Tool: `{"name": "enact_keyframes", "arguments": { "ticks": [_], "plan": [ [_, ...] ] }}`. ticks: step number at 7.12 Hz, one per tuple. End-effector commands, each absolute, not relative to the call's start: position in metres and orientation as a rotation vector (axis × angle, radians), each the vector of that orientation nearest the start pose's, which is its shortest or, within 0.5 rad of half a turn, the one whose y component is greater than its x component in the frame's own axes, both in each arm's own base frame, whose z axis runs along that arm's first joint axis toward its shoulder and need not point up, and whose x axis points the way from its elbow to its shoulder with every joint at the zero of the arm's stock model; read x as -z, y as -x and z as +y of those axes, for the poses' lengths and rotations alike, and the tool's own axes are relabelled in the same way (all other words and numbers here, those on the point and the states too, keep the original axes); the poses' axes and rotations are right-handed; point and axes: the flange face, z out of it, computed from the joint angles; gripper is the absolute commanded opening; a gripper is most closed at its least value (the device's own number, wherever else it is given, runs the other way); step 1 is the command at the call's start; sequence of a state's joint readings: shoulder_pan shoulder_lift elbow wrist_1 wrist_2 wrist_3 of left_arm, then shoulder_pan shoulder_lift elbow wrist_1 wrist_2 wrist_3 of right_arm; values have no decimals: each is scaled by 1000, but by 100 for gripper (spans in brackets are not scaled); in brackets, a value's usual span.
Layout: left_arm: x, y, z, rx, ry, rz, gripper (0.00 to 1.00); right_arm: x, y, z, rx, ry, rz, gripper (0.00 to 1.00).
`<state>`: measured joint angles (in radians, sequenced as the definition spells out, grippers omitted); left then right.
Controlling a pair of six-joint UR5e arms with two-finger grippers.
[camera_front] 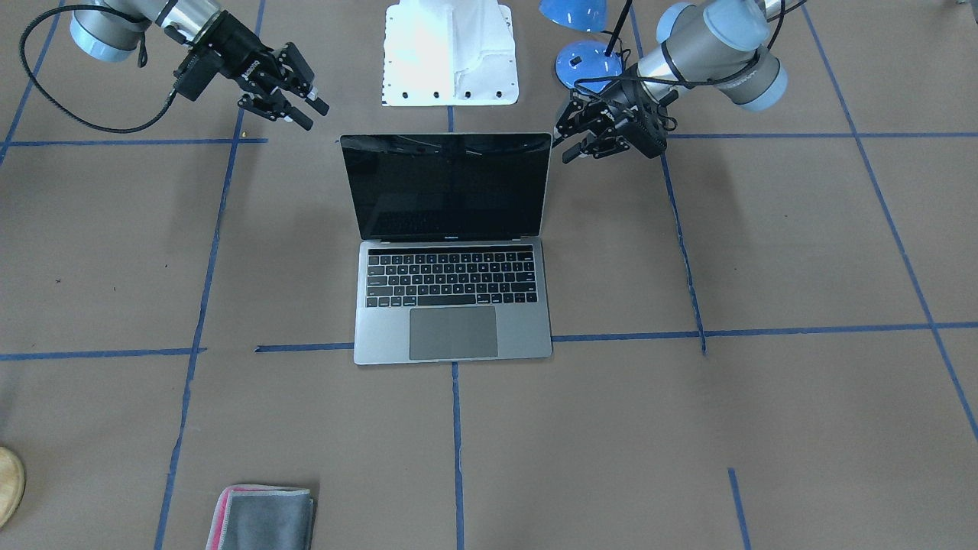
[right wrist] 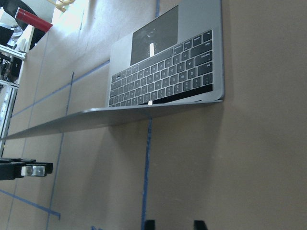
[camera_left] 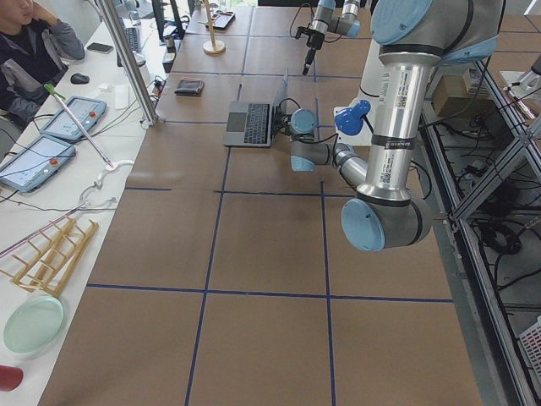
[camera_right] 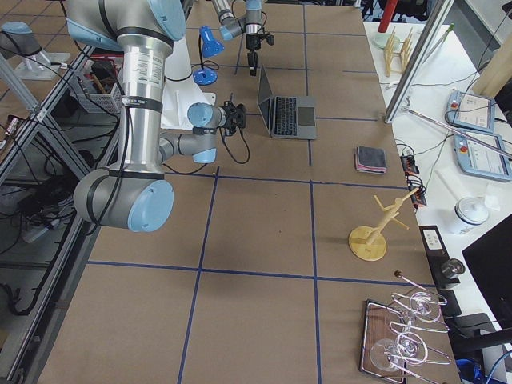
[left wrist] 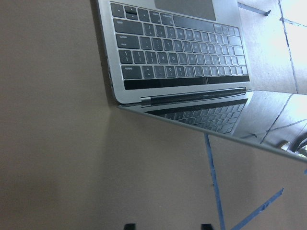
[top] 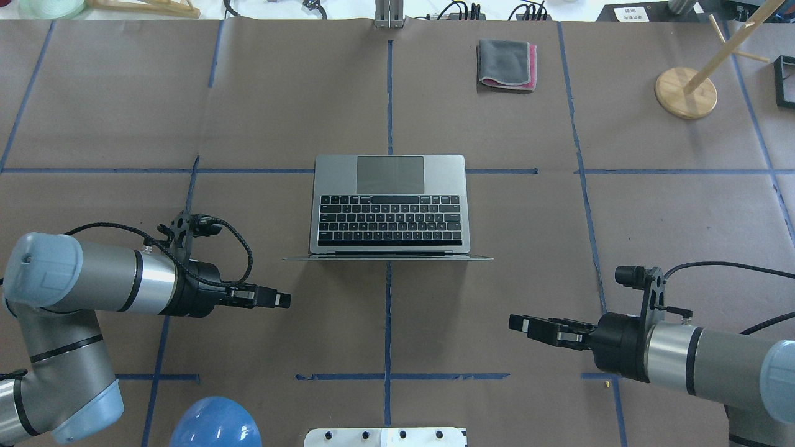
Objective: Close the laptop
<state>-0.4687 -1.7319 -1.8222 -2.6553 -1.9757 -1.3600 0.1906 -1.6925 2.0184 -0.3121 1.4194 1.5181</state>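
I see the slim grey metal laptop (top: pixel 389 205) standing open in the middle of the brown paper-covered surface (top: pixel 279 112). Its base lies flat across a blue tape line and its black glossy screen is about upright. The trackpad edge faces away from the robot, and the lid's back faces the arms.

The left hand (top: pixel 282 300) hangs on the robot's side of the lid, off its left corner and apart from it. In its wrist view the two fingertips (left wrist: pixel 128 225) sit spread, with the hinge and lid edge ahead. The right hand (top: pixel 517 323) is also spread, its fingers (right wrist: pixel 149 223) parted. It sits farther back from the lid, beyond its right corner. Bare brown paper lies between each hand and the lid's top edge.

A folded grey-and-pink cloth (top: pixel 507 64) lies well apart near the far edge. A wooden stand with a round base (top: pixel 685 93) stands farther right. A blue desk lamp (camera_front: pixel 588 65) stands beside the robot's white base plate (camera_front: pixel 451 53), behind the left hand.
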Motion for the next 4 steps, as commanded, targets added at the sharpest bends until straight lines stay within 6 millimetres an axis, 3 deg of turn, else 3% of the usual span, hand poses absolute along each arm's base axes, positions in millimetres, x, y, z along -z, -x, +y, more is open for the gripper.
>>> {"name": "enact_keyframes", "arguments": {
  "ticks": [1,2,4],
  "plan": [
    [-310,-428,-324,-65,-199,1531,2,-334,409,-206,-342,-369,-1597,6],
    [-297,-432,-326,-30,-173,1555,0,-328,413,-205,-352,-375,-1608,3],
    [-290,-433,-329,3,-180,1569,0,-323,417,-211,-407,-418,-1613,4]
  ]
}}
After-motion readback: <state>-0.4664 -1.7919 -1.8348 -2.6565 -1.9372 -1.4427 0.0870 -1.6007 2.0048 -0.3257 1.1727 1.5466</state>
